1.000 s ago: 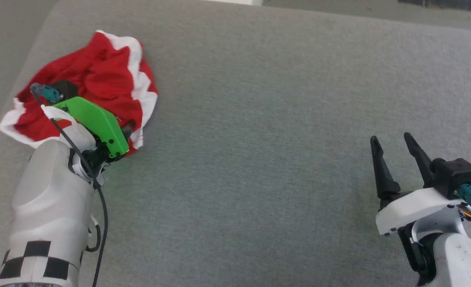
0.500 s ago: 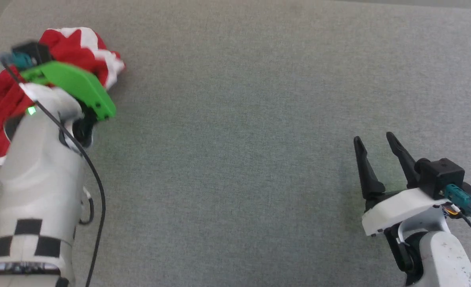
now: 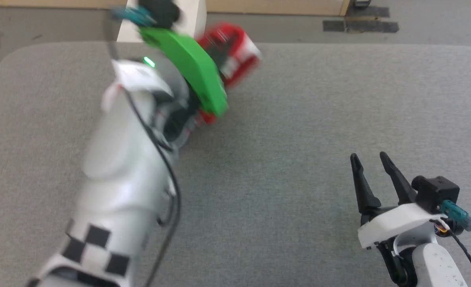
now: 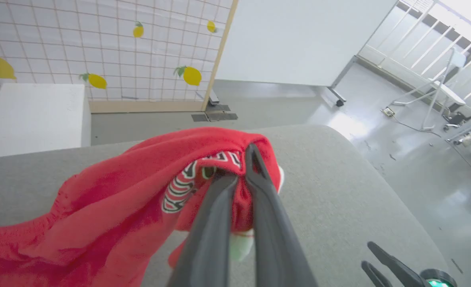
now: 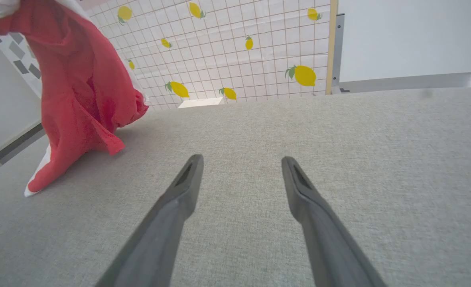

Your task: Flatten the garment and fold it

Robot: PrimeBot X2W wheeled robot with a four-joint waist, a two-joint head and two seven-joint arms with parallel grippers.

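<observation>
Garment (image 4: 111,207) hangs in a crumpled red bunch from the left gripper (image 4: 238,163), whose two dark fingers are pressed together on a thick fold just beside the printed logo (image 4: 179,191). In the head view the left arm and its green wrist plate (image 3: 191,75) are blurred, which suggests a fast swing, and the cloth sits over the far part of the grey bench (image 3: 299,139), left of centre and near its back edge. From the right wrist view the shorts droop from above with a white-trimmed lower tip touching the bench. The middle of the bench is bare fabric. At the near right, the right gripper (image 3: 368,156) hovers low over the bench, fingers spread and holding nothing, well apart from the cloth. The main risk, as I judge it, is the grip: it takes a wad of layers, not a hem or corner, so a quick swing could shake the fold loose. A release this close to the back edge could send the shorts to the floor. The trailing tip could also drag and tuck under, leaving a heap.
</observation>
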